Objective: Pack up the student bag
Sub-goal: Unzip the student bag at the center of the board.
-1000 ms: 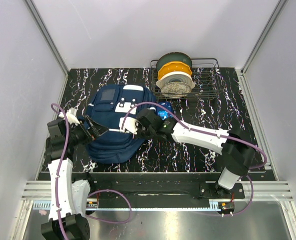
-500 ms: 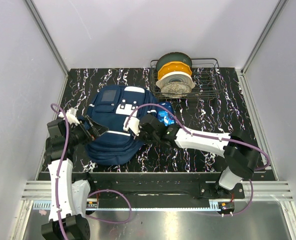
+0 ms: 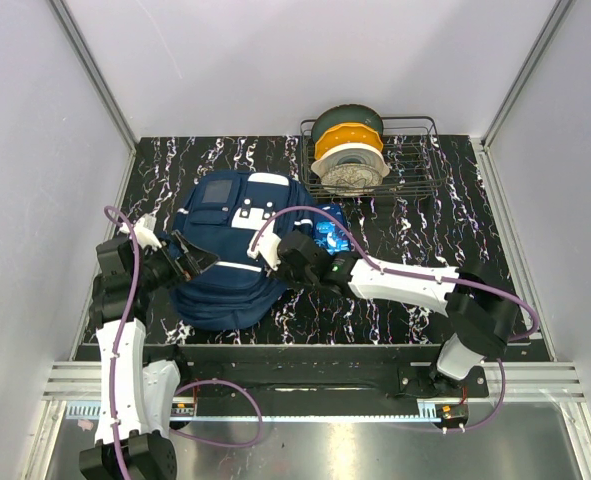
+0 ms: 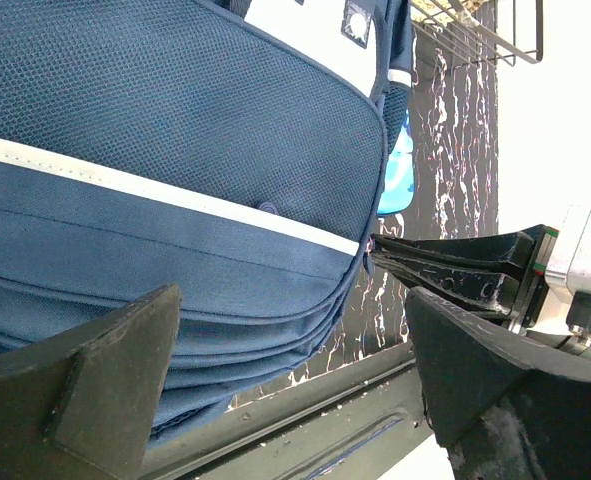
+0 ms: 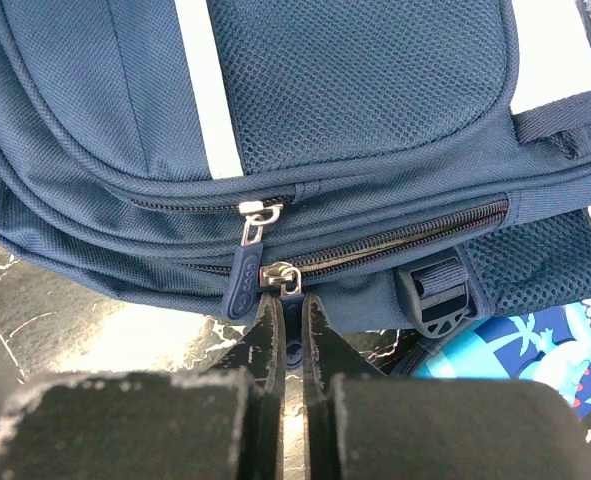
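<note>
The navy student bag (image 3: 230,250) lies flat on the marbled table, white patches up; it also fills the left wrist view (image 4: 175,150) and the right wrist view (image 5: 325,120). My right gripper (image 3: 278,258) is at the bag's right edge. In the right wrist view it (image 5: 293,305) is shut on the blue pull tab (image 5: 294,322) hanging from a silver zipper slider (image 5: 280,274). A second pull tab (image 5: 242,283) hangs beside it. My left gripper (image 3: 191,260) is open at the bag's left edge, its jaws wide apart (image 4: 290,330) with the bag's folds between them.
A small bright-blue patterned pencil case (image 3: 327,231) lies against the bag's right side, under my right arm, and shows in the right wrist view (image 5: 535,345). A wire rack (image 3: 415,165) with dishes stands at the back. Grey walls close in both sides.
My right gripper has moved a little toward the front along the bag's right edge, holding the pull tab. The left arm has barely moved.
</note>
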Controlling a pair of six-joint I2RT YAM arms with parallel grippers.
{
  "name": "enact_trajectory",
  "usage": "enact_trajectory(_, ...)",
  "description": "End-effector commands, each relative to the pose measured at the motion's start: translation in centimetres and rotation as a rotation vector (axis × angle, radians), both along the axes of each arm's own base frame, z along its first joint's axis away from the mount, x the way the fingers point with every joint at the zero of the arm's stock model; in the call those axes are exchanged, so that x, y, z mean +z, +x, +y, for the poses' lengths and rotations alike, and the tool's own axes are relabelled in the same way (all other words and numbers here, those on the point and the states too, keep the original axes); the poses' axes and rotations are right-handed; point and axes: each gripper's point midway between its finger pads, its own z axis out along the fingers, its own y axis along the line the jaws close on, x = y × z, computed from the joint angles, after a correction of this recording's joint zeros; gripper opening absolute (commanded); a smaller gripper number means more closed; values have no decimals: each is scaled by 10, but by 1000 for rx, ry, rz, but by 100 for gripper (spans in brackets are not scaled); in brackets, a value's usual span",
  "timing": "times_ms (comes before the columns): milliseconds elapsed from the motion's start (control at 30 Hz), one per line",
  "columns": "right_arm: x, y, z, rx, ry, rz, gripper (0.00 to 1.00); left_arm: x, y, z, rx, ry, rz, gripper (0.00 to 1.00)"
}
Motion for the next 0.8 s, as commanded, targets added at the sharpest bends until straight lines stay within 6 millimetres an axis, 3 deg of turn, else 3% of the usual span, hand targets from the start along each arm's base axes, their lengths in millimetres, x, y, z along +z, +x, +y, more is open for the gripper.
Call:
enact_trajectory(0,21,6,-6,-68,30,-51,0,7,4,-1,-15,16,-54,99)
enact_trajectory(167,26,-2,-2,-50,36,-32,0,6,4,-1,-18,17,-50,99)
enact_trajectory(367,7,-25,12,14,-33,-6,0,5,4,-2,-22,15,-49,99)
enact_trajectory(767,13,-19,18,-3,-11,-48,0,5,5,-2,-21,16,-46,99)
